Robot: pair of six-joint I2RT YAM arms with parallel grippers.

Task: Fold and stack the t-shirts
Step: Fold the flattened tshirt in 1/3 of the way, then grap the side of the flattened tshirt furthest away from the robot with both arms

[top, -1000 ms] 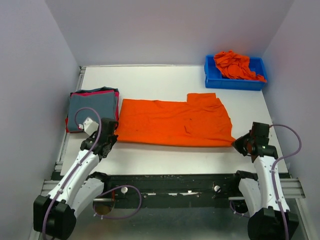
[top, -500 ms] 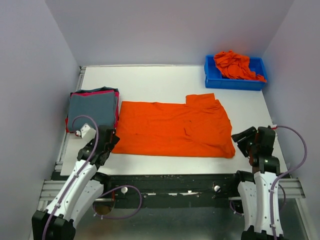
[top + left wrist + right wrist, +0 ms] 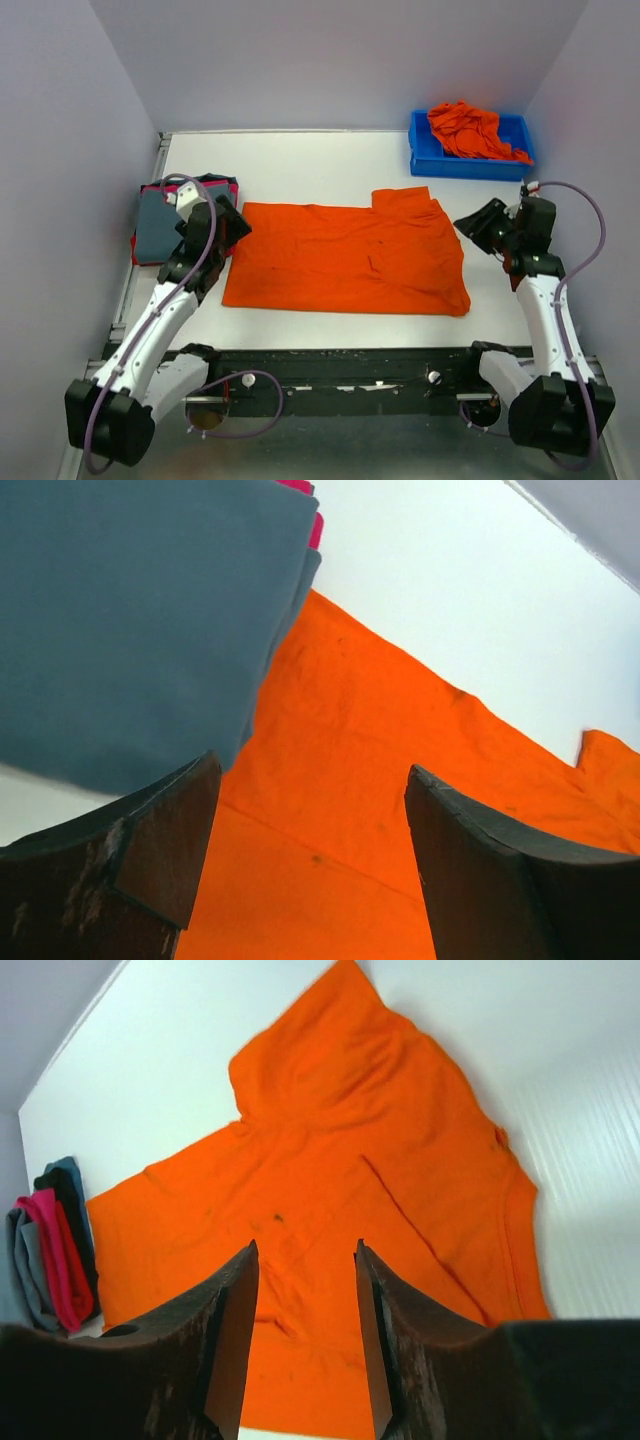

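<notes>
Our left hand (image 3: 236,222) and right hand (image 3: 472,226) hang open and empty at opposite ends of the flat orange shirt (image 3: 345,260).

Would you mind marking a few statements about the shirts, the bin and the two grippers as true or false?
1. The orange t-shirt lies spread on the table. True.
2. The left gripper is open and holds nothing. True.
3. The right gripper is shut on the orange t-shirt. False: its jaws stand open with nothing between them.
4. The blue bin is empty. False: it holds crumpled orange cloth.
5. A folded grey-blue shirt lies on the left-arm side of the orange t-shirt. True.
</notes>
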